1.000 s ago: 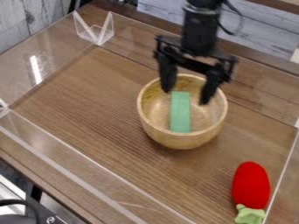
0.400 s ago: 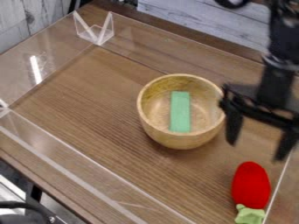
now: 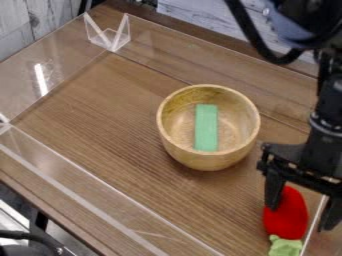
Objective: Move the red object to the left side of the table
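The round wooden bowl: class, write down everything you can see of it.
The round, pale tan, wood-like bowl stands upright on the brown wood-grain tabletop, open side up, with smooth curved walls and a plain rim. Inside lies a green rectangular block, touching it. The black gripper is apart from it.

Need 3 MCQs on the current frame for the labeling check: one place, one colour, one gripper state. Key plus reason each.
1. Where is the green block?
A) inside the wooden bowl
B) on bare tabletop
C) under the gripper

2. Colour of the strawberry-like toy's body?
A) yellow
B) blue
C) red

3. Gripper state?
A) shut
B) open
C) gripping the bowl

1: A, the bowl's wall surrounds it.
2: C, red body with a light green tip.
3: B, its fingers stand apart at the toy.
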`<state>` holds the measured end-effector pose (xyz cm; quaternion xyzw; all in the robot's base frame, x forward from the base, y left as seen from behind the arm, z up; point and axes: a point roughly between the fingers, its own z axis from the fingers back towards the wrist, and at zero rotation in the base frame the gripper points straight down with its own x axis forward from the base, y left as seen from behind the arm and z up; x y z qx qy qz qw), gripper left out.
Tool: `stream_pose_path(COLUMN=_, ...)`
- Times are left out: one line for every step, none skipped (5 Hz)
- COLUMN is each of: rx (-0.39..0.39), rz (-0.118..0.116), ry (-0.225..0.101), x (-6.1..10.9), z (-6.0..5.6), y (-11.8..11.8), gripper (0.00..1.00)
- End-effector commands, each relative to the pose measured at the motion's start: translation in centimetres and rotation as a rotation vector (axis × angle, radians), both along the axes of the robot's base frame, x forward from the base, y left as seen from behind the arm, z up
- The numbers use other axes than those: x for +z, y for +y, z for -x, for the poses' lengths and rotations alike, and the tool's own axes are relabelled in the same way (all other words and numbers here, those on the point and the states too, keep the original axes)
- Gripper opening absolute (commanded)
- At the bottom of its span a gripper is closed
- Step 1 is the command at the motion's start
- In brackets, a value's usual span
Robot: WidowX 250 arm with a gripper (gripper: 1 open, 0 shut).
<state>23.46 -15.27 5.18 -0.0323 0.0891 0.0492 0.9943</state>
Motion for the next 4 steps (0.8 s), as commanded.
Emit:
stream_pose_path(rx=0.074, rz=0.011, ry=-0.022, x=-0.1, z=-0.3, y=-0.2, gripper=1.0)
stream_pose_path(rx=0.111, rz=0.005, ry=-0.02, x=-0.8, z=-0.2, y=-0.2, gripper=1.0)
stream_pose_path(rx=0.131, rz=0.003, ry=-0.023, x=-1.2, z=-0.2, y=-0.2, gripper=1.0)
stream_pose_path(rx=0.136, rz=0.002, ry=-0.029, x=-1.3, z=-0.2, y=-0.3, gripper=1.0)
